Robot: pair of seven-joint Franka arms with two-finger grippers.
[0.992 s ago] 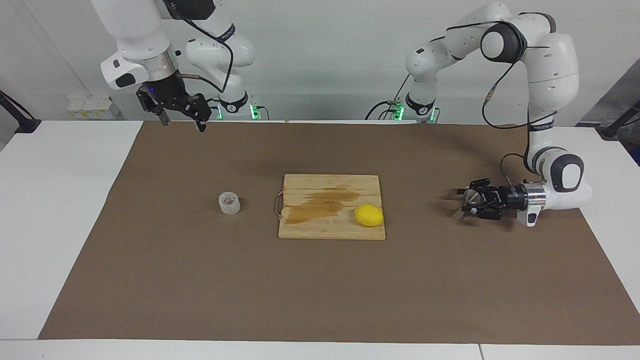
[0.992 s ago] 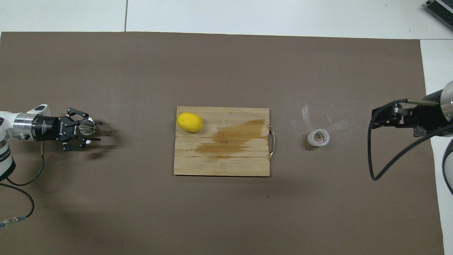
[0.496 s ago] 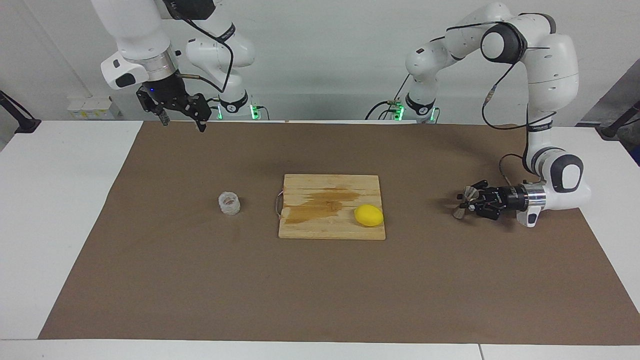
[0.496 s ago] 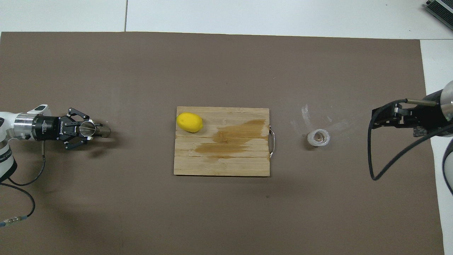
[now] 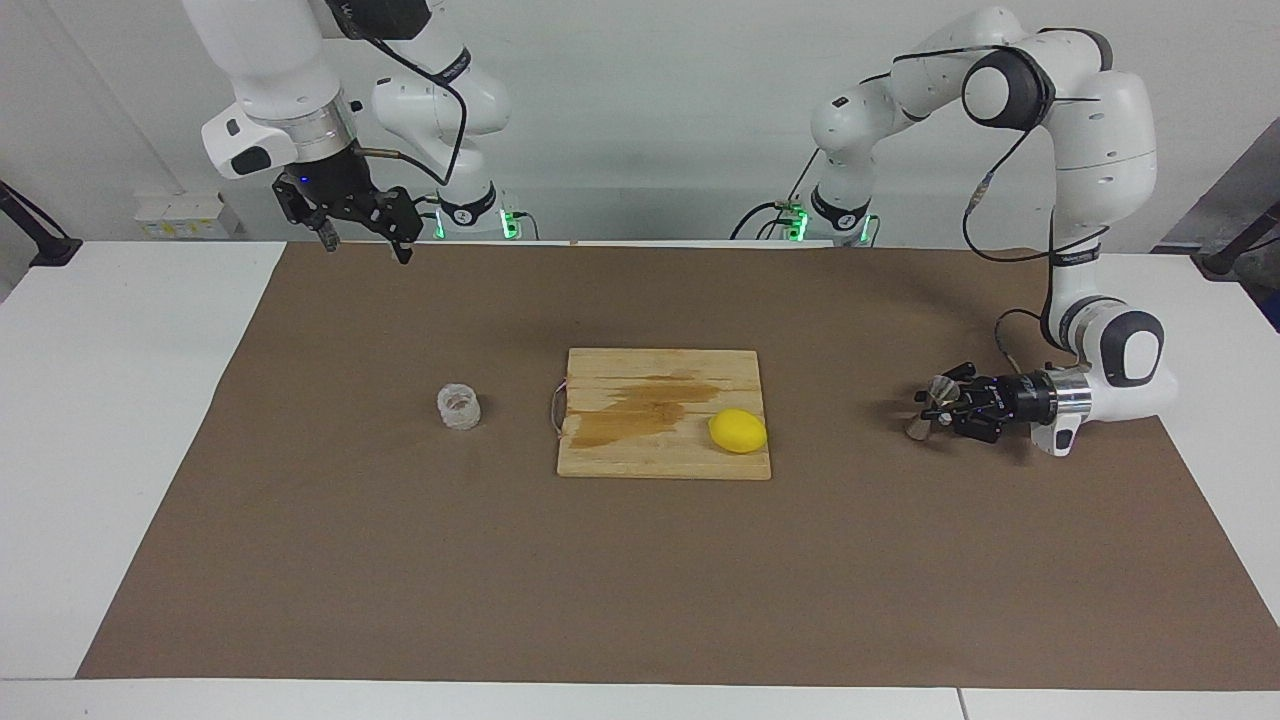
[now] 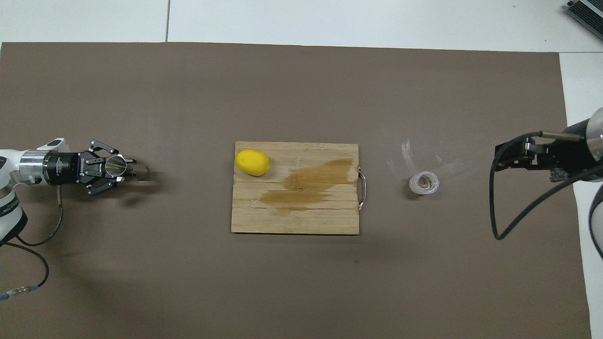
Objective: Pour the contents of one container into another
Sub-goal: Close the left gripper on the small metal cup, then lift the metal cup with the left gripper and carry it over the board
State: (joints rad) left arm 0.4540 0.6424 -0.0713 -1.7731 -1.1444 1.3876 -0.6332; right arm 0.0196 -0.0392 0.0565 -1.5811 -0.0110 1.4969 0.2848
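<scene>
Jigger (image 5: 929, 403), tilted, gripped at its waist by my left tool (image 5: 944, 405), low over the mat (image 5: 640, 560) toward the left arm's end of the table (image 5: 120, 420). Cup (image 5: 459, 407) upright on the mat, beside the handle end of the board (image 5: 640, 455). Lemon (image 5: 738, 431) on the board. My right tool (image 5: 362, 240) waits, fingers wide, above the mat's right-hand end.
</scene>
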